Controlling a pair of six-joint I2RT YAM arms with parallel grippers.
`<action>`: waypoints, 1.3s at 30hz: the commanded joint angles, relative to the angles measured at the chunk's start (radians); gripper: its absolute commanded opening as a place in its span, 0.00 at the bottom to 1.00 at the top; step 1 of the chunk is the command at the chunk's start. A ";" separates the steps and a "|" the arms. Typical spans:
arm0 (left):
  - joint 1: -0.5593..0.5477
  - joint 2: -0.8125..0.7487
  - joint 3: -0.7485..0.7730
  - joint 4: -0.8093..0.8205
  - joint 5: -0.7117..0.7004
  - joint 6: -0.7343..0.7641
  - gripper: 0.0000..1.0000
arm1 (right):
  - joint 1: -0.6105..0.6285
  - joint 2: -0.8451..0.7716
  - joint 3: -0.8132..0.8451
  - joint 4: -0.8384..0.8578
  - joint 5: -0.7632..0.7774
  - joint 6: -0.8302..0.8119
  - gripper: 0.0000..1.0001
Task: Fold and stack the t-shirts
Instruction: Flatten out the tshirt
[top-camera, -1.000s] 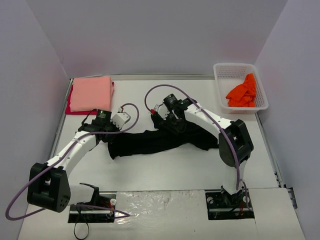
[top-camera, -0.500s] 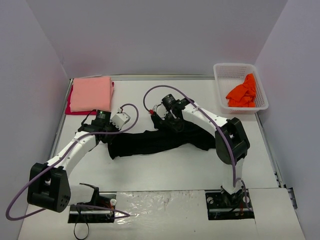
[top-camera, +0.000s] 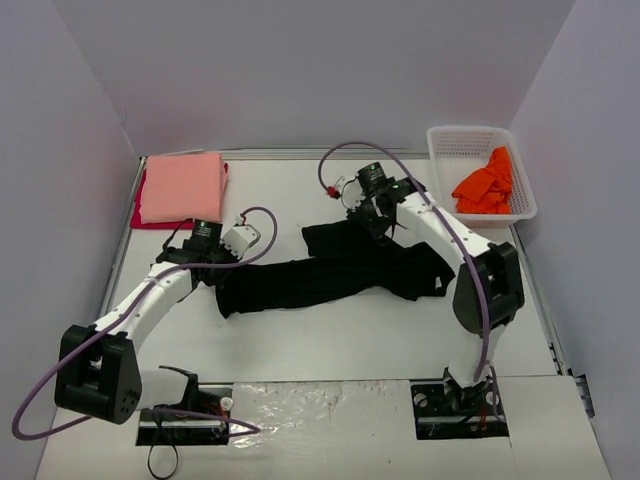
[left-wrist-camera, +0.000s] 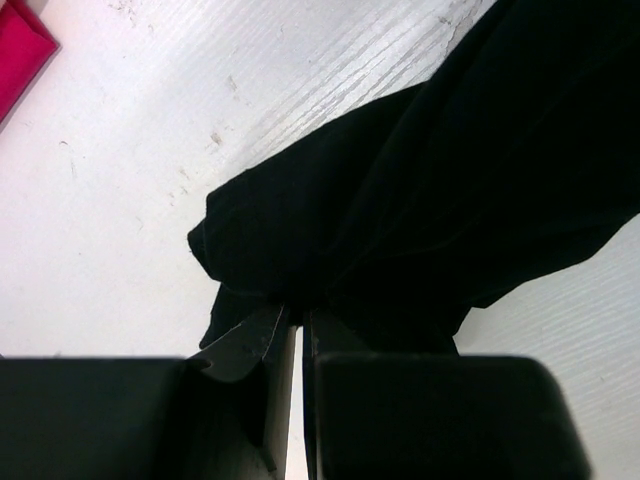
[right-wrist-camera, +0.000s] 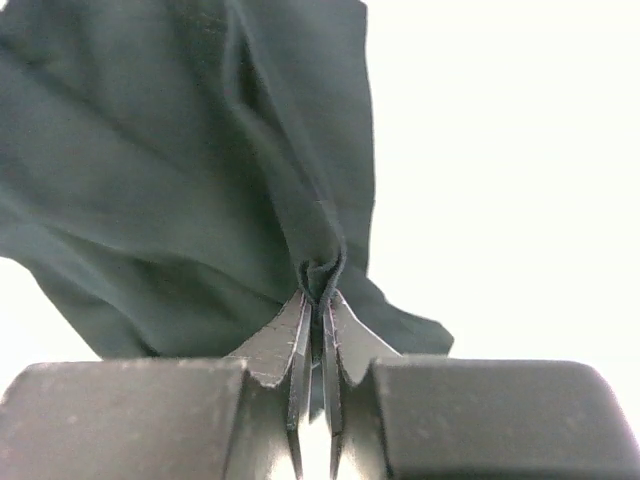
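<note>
The large black t-shirt (top-camera: 330, 270) lies bunched in a long strip across the middle of the table. My left gripper (top-camera: 212, 272) is shut on its left end, the cloth (left-wrist-camera: 400, 200) pinched between the jaws (left-wrist-camera: 298, 312). My right gripper (top-camera: 380, 222) is shut on a fold of its upper right part (right-wrist-camera: 180, 180), the fold squeezed between the jaws (right-wrist-camera: 322, 290), lifted a little. The salmon-pink shirt (top-camera: 182, 186) lies folded on the red shirt (top-camera: 150, 218) at the back left. The bright orange shirt (top-camera: 486, 184) lies crumpled in the basket.
A white mesh basket (top-camera: 470, 140) stands at the back right corner. Purple cables loop from both wrists. The red shirt's corner shows in the left wrist view (left-wrist-camera: 20, 55). White walls close in the table on three sides.
My right gripper has moved right and toward the back, pulling the black shirt's upper part with it and spreading it. The left arm has held still.
</note>
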 joint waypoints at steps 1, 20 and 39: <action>0.010 -0.023 0.010 -0.012 -0.017 0.006 0.02 | -0.084 -0.162 0.082 -0.048 0.056 -0.038 0.00; 0.012 -0.090 0.027 -0.032 -0.052 0.026 0.02 | -0.249 -0.405 0.007 -0.037 0.152 -0.038 0.00; -0.007 -0.133 -0.041 -0.238 0.108 0.237 0.64 | -0.332 -0.500 -0.121 -0.004 0.114 -0.027 0.00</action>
